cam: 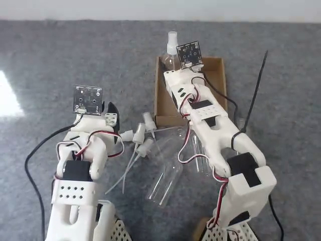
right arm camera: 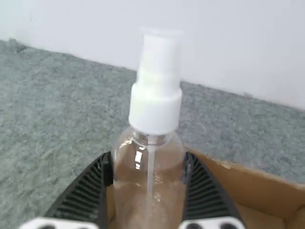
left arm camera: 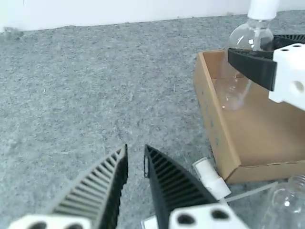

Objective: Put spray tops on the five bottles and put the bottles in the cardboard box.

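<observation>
Right gripper [right arm camera: 147,164] is clamped on a capped bottle [right arm camera: 147,198], held upright over the cardboard box [cam: 223,83] at its far corner, close to the rim. Left gripper [left arm camera: 136,157] is barely parted and empty, above open carpet [cam: 75,55] beside the box.

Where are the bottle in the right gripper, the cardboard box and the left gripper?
bottle [right arm camera: 150,164]: right wrist view, on its clear body.
cardboard box [left arm camera: 218,129]: left wrist view, on the outer side wall.
left gripper [left arm camera: 136,149]: left wrist view, midway between its fingertips.
</observation>
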Tool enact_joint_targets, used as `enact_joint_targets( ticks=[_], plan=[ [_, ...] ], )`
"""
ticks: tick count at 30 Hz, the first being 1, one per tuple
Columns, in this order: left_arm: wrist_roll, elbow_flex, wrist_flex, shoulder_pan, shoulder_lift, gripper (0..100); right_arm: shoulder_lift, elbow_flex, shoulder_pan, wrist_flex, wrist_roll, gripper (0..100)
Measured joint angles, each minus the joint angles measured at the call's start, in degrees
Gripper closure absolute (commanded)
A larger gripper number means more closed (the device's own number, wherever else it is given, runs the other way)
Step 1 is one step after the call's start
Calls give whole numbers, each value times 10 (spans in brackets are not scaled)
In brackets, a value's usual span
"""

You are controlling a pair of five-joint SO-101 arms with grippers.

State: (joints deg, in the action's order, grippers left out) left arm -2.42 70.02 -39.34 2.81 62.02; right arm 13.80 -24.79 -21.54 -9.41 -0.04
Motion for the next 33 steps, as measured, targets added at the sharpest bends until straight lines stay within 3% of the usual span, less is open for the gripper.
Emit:
enact_joint_targets(
  ticks=[33],
  plan=[
    [-1, 0, 0, 0, 0, 953, 40, 2, 2, -80, 22, 992]
  ],
)
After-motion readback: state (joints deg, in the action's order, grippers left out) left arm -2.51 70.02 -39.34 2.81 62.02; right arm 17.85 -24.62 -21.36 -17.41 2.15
